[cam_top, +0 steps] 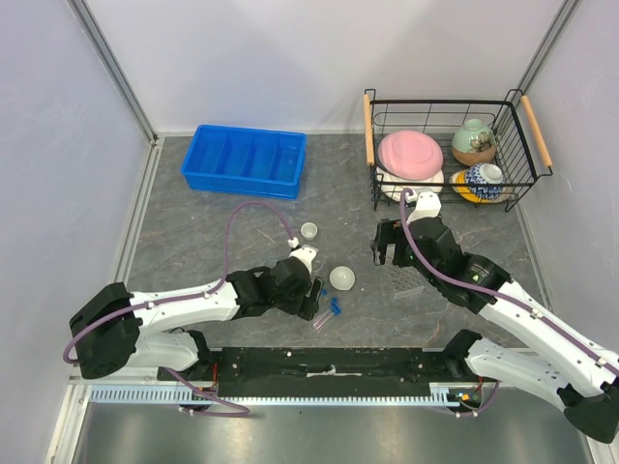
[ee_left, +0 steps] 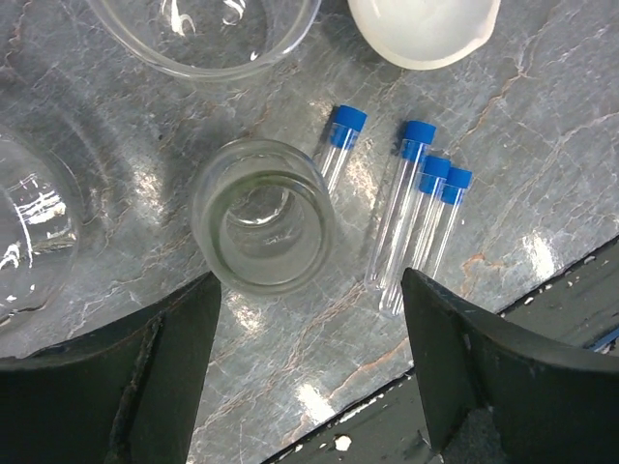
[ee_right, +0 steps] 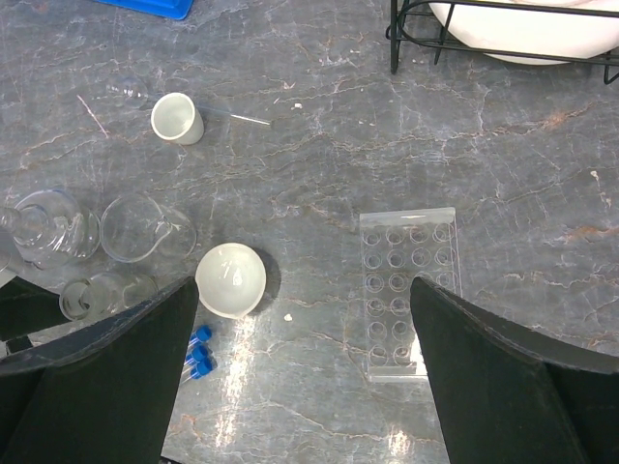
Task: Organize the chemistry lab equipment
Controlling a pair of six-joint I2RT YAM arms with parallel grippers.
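My left gripper (ee_left: 309,302) hangs open just above the table, nothing between its fingers. Just beyond its tips stands a small clear beaker (ee_left: 263,215), and several blue-capped tubes (ee_left: 416,203) lie loose to its right. A wider beaker (ee_left: 203,29), a flask (ee_left: 24,232) and a white round dish (ee_left: 423,29) sit around them. My right gripper (ee_right: 305,319) is open and high over the table, between the white dish (ee_right: 231,279) and the clear plastic rack (ee_right: 408,290), which lies flat with its holes bare. A small white cup (ee_right: 177,118) stands farther back.
A blue divided bin (cam_top: 246,159) sits at the back left. A wire basket (cam_top: 450,106) at the back right holds a pink plate (cam_top: 410,153) and patterned bowls (cam_top: 474,141). The black rail (cam_top: 319,367) runs along the near edge.
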